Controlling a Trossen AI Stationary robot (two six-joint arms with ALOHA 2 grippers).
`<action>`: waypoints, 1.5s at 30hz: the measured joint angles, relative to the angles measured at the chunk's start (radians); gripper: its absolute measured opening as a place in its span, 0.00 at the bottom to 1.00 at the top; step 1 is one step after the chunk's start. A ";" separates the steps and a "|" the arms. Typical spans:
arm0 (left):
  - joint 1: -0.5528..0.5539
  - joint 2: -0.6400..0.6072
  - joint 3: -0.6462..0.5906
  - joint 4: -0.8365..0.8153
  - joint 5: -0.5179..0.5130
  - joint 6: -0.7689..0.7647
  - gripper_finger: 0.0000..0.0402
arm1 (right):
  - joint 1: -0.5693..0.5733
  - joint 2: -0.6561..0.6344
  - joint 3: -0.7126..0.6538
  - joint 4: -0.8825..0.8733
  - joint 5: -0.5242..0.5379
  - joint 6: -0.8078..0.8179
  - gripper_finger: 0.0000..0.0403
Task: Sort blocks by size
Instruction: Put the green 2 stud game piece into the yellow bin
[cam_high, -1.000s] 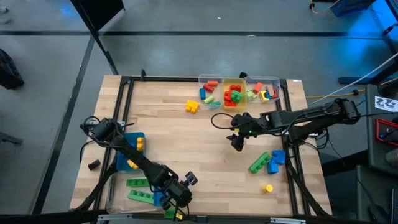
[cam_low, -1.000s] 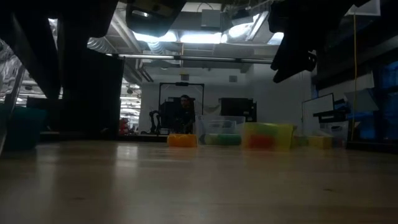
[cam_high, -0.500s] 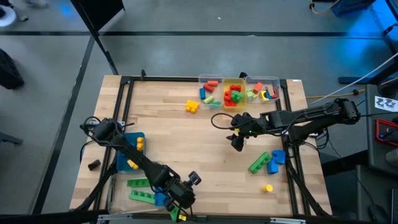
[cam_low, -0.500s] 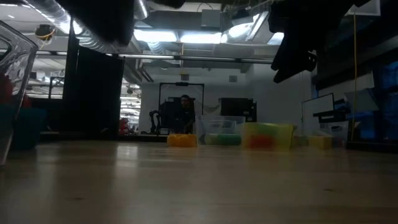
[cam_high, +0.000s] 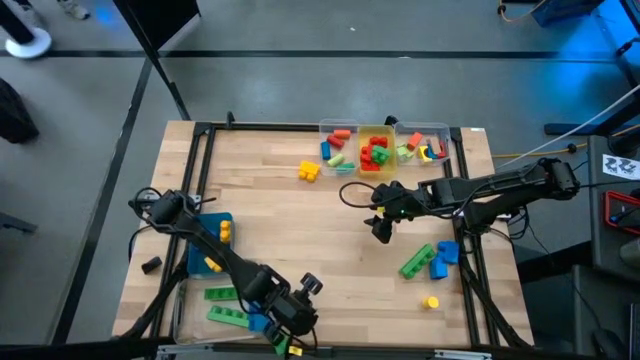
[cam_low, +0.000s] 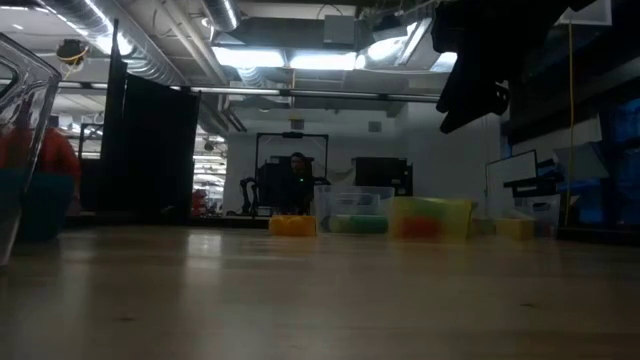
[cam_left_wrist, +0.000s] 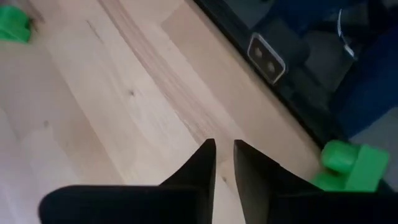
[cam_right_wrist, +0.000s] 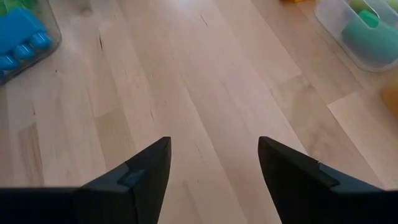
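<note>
The right gripper (cam_high: 381, 229), fingers spread and empty, is hovering over bare tabletop (cam_high: 300, 230) nearest the green and blue blocks (cam_high: 431, 259), while the left gripper (cam_high: 290, 335) is parting narrowly at the near edge.

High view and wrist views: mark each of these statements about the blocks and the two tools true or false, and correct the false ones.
1. The right tool stands open over bare wood, holding nothing. True.
2. A yellow block lies loose on the table beside the clear bins at the far edge. True.
3. The left tool is clamped on a red block. False: its fingers stand slightly apart with nothing between them; a green block lies beyond it.
4. Near the right tool, a green block and a blue block lie together on the wood. True.
5. The left tool works at the table's far edge. False: it is at the near edge.
</note>
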 joint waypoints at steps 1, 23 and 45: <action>-0.002 0.000 0.016 -0.010 0.000 -0.018 0.11 | 0.000 0.000 0.000 0.000 0.000 0.000 0.60; -0.144 0.064 0.155 0.078 0.186 -0.411 0.01 | 0.000 0.000 0.000 0.002 0.000 0.000 0.60; -0.245 0.209 0.154 0.070 0.189 -1.089 0.00 | 0.000 0.000 0.000 0.002 0.000 0.000 0.60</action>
